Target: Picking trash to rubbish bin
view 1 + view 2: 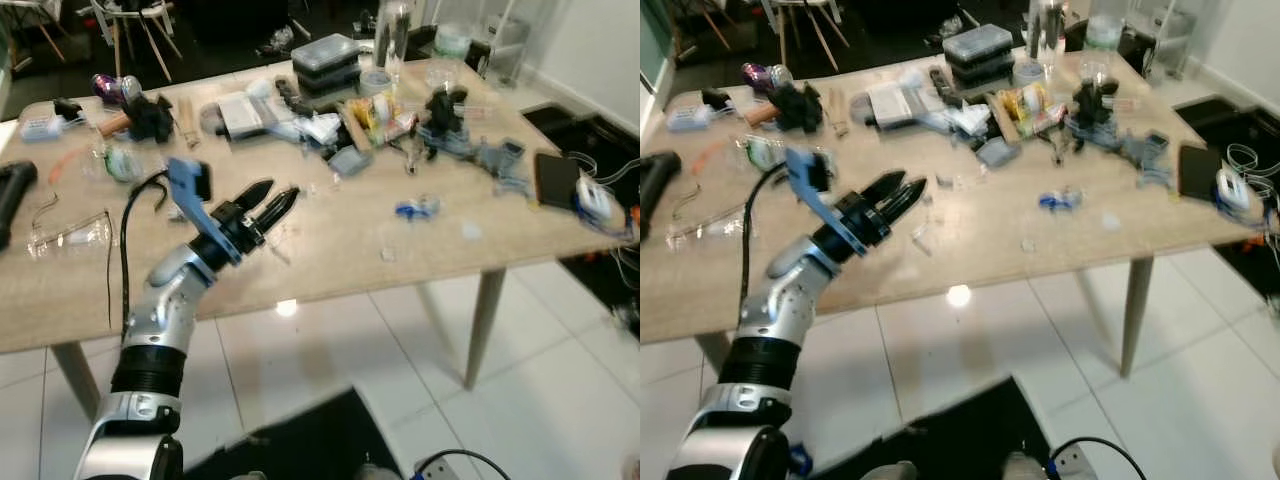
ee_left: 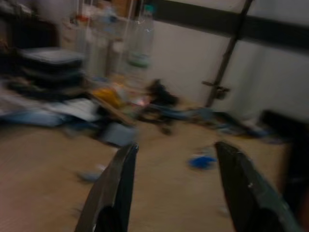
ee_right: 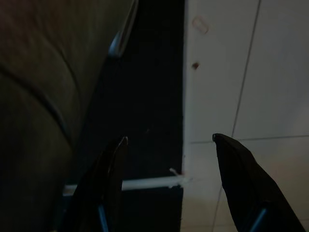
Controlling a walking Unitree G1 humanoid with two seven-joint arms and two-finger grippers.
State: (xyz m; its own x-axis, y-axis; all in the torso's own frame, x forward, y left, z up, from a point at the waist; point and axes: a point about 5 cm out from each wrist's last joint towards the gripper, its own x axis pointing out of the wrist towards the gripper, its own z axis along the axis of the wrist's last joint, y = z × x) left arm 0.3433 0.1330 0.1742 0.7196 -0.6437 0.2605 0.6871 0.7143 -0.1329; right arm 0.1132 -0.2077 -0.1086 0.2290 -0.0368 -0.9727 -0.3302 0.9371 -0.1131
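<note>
My left gripper (image 1: 282,198) is raised over the near part of the wooden table (image 1: 330,262), open and holding nothing. In the left wrist view its fingers (image 2: 115,186) point across the tabletop toward a small blue crumpled scrap (image 2: 201,161), which lies to the right of the gripper (image 1: 416,208). Small clear scraps (image 1: 387,252) lie on the wood near it. My right gripper (image 3: 169,142) hangs low and open, over white floor tiles and a dark mat.
The far half of the table carries clutter: stacked dark boxes (image 1: 326,62), clear bottles (image 1: 394,30), papers, a black figure (image 1: 444,112), a black tablet (image 1: 556,178) at the right edge. Chairs stand behind. A black mat (image 1: 300,440) lies on the floor below.
</note>
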